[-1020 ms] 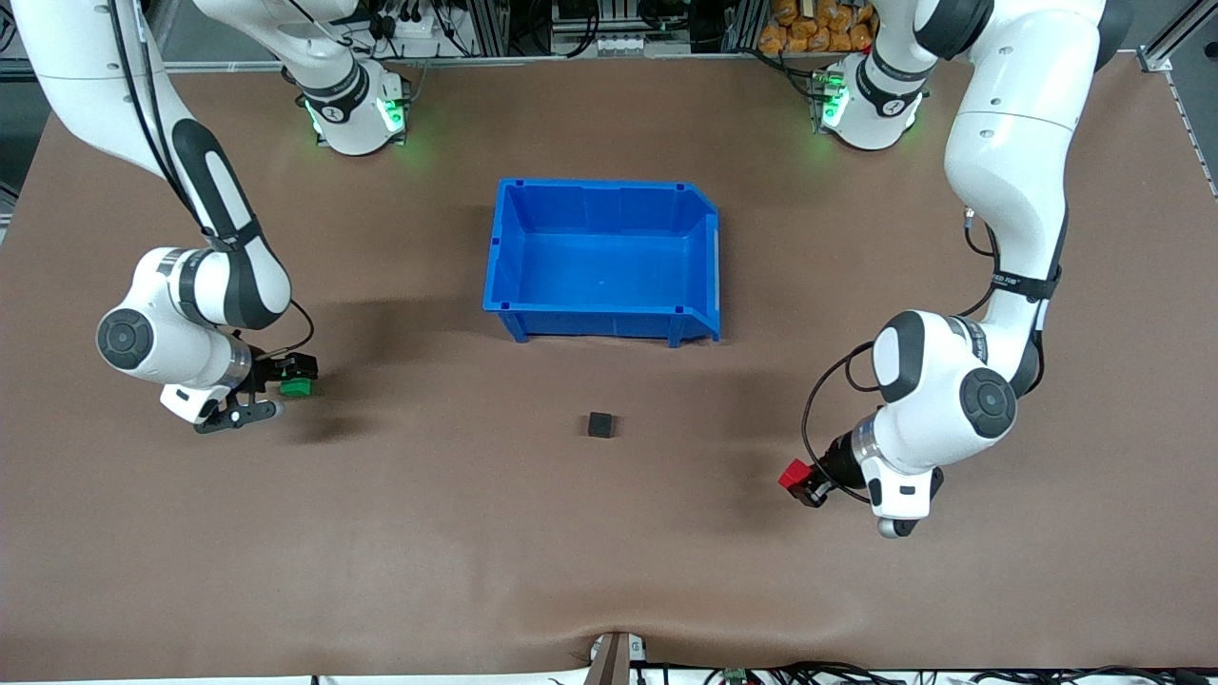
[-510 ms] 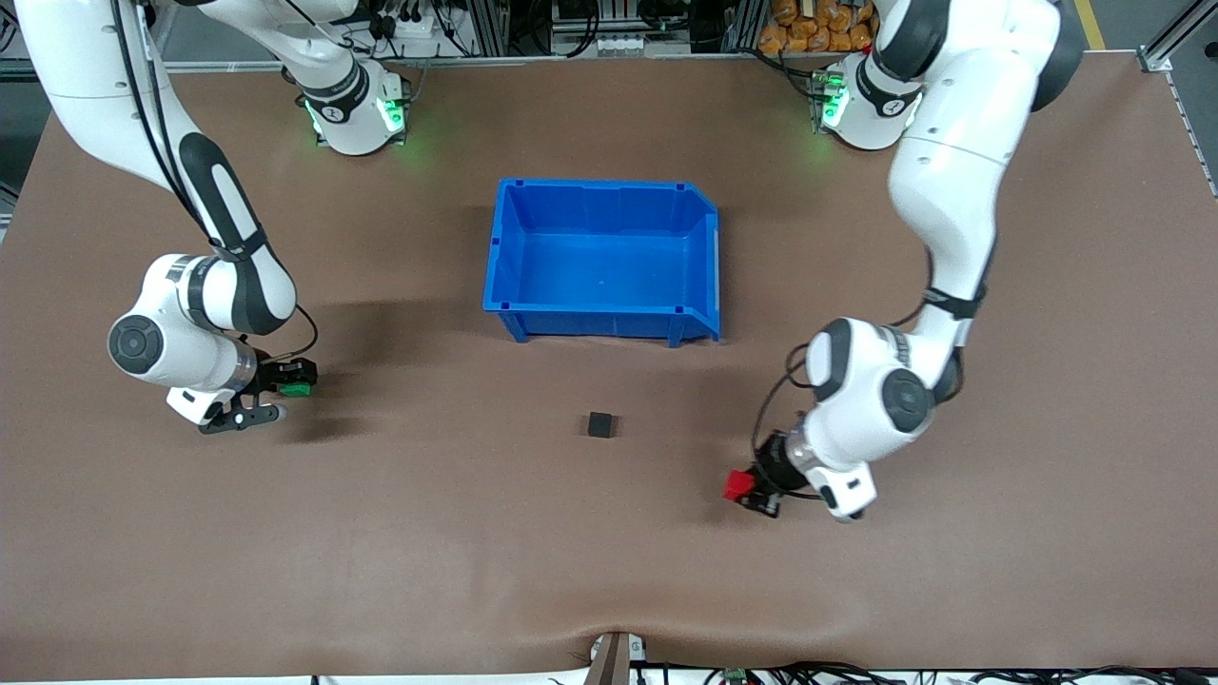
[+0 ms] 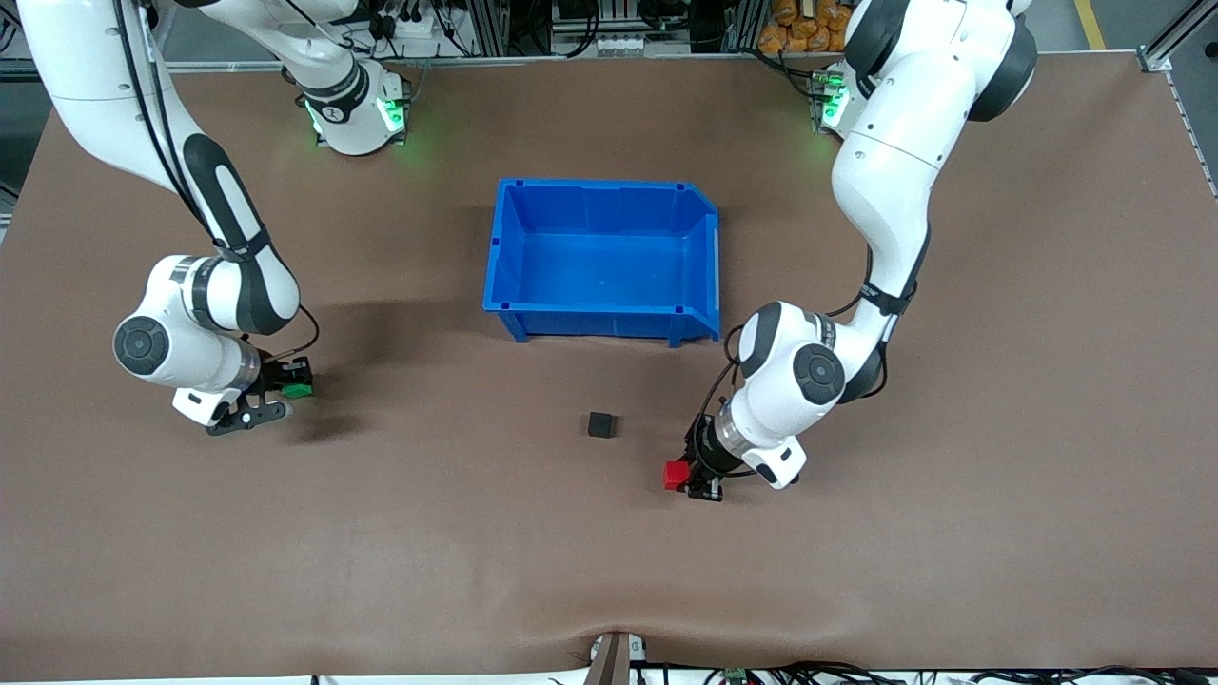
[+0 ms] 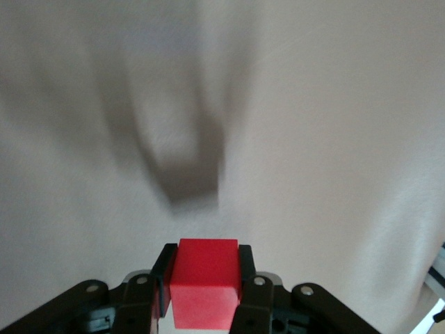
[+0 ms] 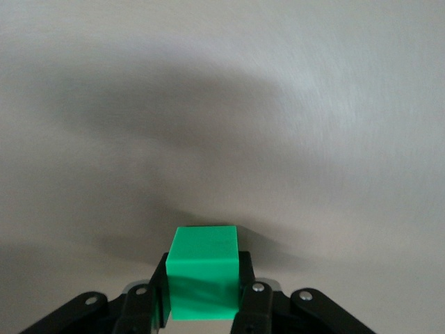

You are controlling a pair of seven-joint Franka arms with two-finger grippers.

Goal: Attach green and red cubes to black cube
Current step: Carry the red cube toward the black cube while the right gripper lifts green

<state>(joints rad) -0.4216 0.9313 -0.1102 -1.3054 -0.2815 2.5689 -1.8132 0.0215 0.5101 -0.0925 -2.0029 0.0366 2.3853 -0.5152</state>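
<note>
Only the left arm carries its load above the brown surface (image 3: 400,533). The left claw (image 3: 687,478) is closed on the red cube (image 3: 676,475), pinched between its two fingers (image 4: 245,271), and hangs over bare surface at about 4 o'clock from the black cube (image 3: 600,424), near it but apart. The right claw (image 3: 285,390) is closed on the green cube (image 3: 298,390), down at the surface toward the right arm's end, at roughly 9 o'clock from the black cube and well apart. A blue bin (image 3: 504,247) stands at 12 o'clock from the black cube. Judged risks: the black cube lies loose, so a one-sided push from the red cube may slide or turn it rather than join; a skewed face would also miss.
</note>
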